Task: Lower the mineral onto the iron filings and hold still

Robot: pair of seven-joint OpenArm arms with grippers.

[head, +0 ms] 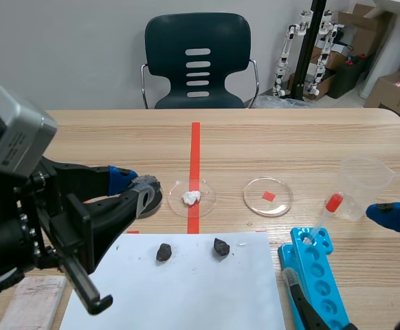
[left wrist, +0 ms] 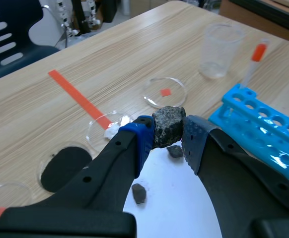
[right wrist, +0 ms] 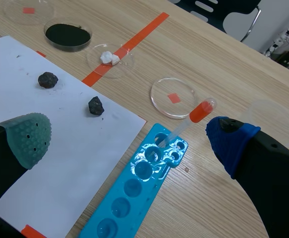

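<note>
Mineral [left wrist: 168, 125] tight between left fingers [left wrist: 139, 140], near iron filings [left wrist: 65, 167]; right fingers [right wrist: 28, 136] wide apart.

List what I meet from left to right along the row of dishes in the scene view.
The left pincer holding the mineral → dish with white lump → dish over red mark → pipette → clear cup.

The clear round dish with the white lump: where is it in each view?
Scene view: clear round dish mid-table, on the orange-red tape line.
Left wrist view: just ahead of the left end effector.
Right wrist view: far ahead, on the tape.
Shared landmark: the tape line.
</note>
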